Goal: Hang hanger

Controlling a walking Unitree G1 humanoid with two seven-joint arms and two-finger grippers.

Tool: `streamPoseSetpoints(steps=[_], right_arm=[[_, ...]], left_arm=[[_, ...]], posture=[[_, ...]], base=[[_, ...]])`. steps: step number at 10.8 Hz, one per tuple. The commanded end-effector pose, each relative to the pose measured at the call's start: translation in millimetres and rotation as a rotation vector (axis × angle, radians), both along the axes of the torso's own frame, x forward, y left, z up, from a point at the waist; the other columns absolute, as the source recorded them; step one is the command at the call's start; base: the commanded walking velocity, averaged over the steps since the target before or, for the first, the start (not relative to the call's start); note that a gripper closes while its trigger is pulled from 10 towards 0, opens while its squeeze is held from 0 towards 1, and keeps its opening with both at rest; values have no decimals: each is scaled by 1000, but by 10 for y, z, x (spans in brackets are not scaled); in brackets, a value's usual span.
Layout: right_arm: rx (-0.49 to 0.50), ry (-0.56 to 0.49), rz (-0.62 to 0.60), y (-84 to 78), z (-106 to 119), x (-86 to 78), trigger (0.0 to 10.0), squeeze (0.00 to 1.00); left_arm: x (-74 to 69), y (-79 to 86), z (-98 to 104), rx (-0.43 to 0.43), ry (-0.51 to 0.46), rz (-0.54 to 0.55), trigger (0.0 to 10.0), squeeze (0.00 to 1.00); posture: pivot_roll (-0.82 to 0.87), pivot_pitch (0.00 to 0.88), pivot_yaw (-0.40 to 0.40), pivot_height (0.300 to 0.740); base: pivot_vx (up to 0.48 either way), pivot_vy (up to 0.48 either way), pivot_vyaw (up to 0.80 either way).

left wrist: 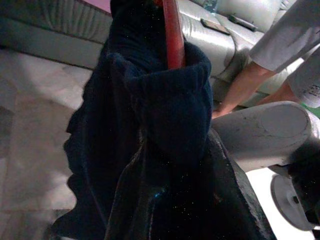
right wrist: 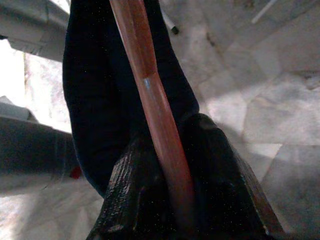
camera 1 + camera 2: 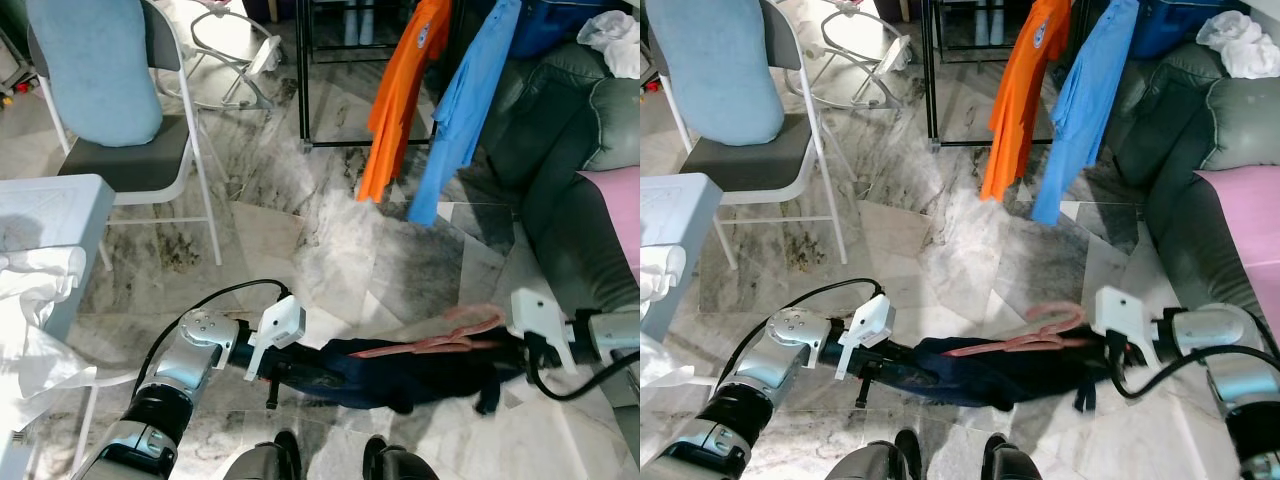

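Both arms are stretching a dark garment (image 3: 400,370) on a red hanger (image 3: 430,340) low over the marble floor (image 3: 330,250). The left gripper (image 3: 285,372) is pinching the cloth end at nine o'clock; the right gripper (image 2: 175,200) is clamping the hanger bar at three. At twelve, an orange shirt (image 3: 405,90) and blue shirt (image 3: 465,100) are hanging on the rack (image 3: 305,80).

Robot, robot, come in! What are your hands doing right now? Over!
Left gripper shut on dark navy garment, right gripper shut on pink plastic hanger carrying it. Black metal rack ahead, across bare marble floor.
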State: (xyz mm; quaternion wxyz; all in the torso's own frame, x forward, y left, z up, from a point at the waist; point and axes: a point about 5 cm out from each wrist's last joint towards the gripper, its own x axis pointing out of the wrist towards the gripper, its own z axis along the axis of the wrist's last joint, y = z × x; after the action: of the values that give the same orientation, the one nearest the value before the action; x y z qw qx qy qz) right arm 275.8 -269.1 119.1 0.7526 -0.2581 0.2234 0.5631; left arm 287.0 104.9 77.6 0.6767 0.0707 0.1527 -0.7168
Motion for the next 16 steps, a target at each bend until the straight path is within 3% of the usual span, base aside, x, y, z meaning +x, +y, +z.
streamPoseSetpoints(steps=[1, 3, 5, 6, 7, 9, 11, 16], right_arm=[[12, 51, 18, 0, -40, -73, 0, 0], [18, 63, 10, 8, -78, -98, 0, 0], [39, 42, -29, 47, -105, -82, 0, 0], [45, 43, -33, 66, -126, -99, 0, 0], [47, 39, -41, 63, -131, -104, 0, 0], [29, 27, -75, 35, -142, -82, 0, 0], [15, -24, -168, 72, -246, -12, 0, 0], [38, -86, -423, 246, -523, 124, 0, 0]], left_arm=[[26, -20, 47, -19, -28, 0, 9373, 0], [31, -20, 39, -19, -32, 11, 9843, 0], [121, -57, 14, -63, -84, 154, 10000, 0], [205, -57, 0, -57, -139, 279, 10000, 0], [291, -29, -19, -18, -191, 413, 10000, 1000], [342, -7, -4, -37, -223, 499, 10000, 1000], [474, 98, 48, -29, -340, 735, 10000, 1000], [442, 224, -148, -69, -224, 989, 10000, 1000]], posture=[[-192, 214, 47, 740], [-191, 214, 46, 740], [-192, 211, 47, 740], [-197, 211, 48, 740], [-201, 212, 50, 740], [-204, 211, 50, 740], [-206, 209, 51, 740], [-200, 199, 64, 740]], base=[[0, 0, 0], [0, 0, 0], [0, 0, 0], [0, 0, 0], [0, 0, 0], [0, 0, 0], [0, 0, 0], [0, 0, 0]])
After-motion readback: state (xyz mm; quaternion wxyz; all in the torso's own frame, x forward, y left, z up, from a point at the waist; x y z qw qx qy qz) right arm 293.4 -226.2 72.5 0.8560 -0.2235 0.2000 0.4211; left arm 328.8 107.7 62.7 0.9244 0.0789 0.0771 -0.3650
